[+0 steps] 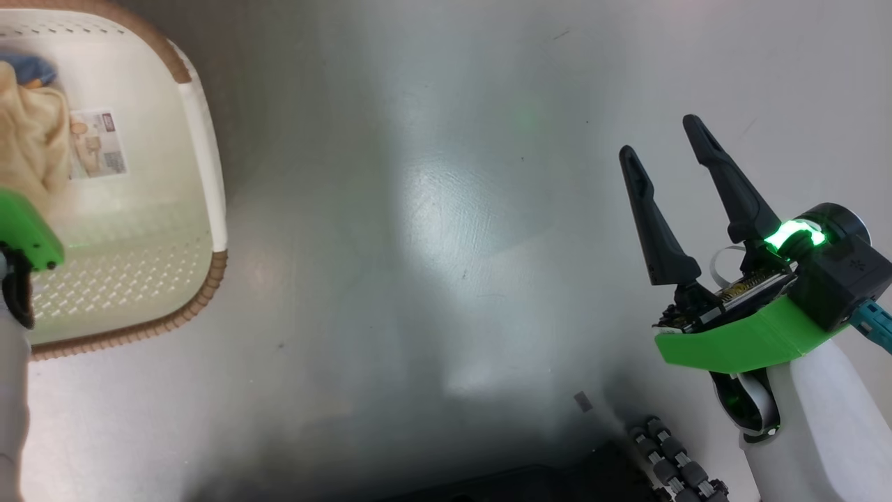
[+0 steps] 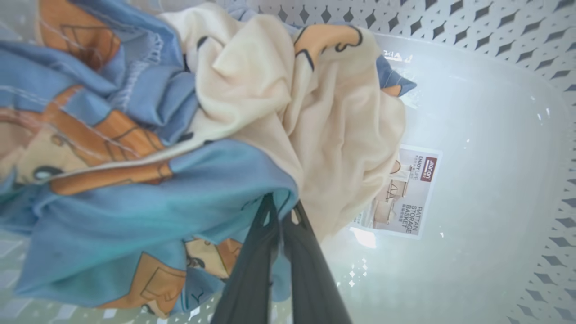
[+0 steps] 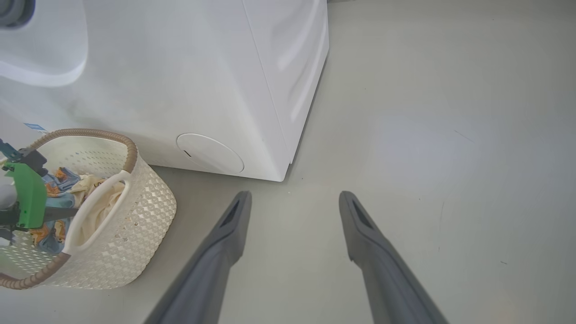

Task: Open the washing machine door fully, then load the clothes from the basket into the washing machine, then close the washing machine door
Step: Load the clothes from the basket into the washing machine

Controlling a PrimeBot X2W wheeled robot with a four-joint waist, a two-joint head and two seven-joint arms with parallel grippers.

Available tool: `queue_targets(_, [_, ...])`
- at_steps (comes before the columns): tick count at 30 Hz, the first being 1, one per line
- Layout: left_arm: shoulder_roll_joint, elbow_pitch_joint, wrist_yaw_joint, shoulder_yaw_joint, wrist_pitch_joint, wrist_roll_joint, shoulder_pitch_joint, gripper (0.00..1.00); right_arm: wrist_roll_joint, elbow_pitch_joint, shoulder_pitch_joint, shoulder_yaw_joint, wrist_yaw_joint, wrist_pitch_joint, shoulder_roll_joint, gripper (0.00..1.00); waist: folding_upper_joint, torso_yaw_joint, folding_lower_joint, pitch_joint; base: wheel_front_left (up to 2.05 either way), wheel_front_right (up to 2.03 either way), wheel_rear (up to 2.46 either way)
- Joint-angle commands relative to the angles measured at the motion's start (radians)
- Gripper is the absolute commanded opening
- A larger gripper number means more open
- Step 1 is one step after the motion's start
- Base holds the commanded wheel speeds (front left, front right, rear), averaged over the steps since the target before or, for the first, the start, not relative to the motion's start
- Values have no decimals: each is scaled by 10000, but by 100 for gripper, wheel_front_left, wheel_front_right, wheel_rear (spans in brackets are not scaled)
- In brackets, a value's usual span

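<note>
- The paper label (image 2: 405,193) on the bottom of the basket (image 2: 504,148) reads "RATTAN STORAGE BASKET" in the left wrist view. The small red logo above it is too blurred for me to read.
- My left gripper (image 2: 284,208) is inside the basket. Its two fingers are pressed together, pinching a fold of the clothes (image 2: 135,148) on the blue bear-printed cloth, right beside the cream piece (image 2: 315,112).
- My right gripper (image 1: 658,136) hangs over the bare grey floor (image 1: 418,244), fingers spread wide, holding nothing, well apart from the basket.
- The right wrist view gives me the white washing machine (image 3: 202,67), with its round cap (image 3: 209,153) low on the front. The basket stands on the floor just beside it.
- In the head view the label's print is too small to read, and the cream piece lies at the left edge of the picture.
- Count: one basket, one label, one washing machine, one cream piece. The blue pieces are too bunched for me to count.
</note>
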Motion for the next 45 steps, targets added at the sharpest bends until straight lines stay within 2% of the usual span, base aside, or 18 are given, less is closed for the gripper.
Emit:
queue_targets(1, [412, -37, -10, 119, -163, -175, 289, 0, -97, -211, 425, 206, 14, -46, -37, 100, 0, 107, 0, -111, 0, 0, 0])
queue_targets(17, [-483, -36, -711, 608, -1658, -1145, 1009, 0, 59, 123, 450, 77, 14, -46, -69, 100, 0, 564, 0, -1558, 0, 0, 0])
queue_targets(27, [-630, -173, -1149, 312, -2246, -1113, 1791, 0, 201, 536, 898, 10, 14, -46, -142, 100, 0, 654, 0, -3212, 0, 0, 0])
queue_targets(34, [-726, -1317, -1295, 261, -2303, -1075, 2975, 0, 290, 844, 1359, -33, 14, -46, -207, 100, 0, 631, 0, -4557, 0, 0, 0])
queue_targets(45, [-840, -3371, -1338, 704, -2307, -889, 5176, 0, 450, 1175, 2452, -285, 14, -46, -344, 100, 0, 688, 0, -6659, 0, 0, 0])
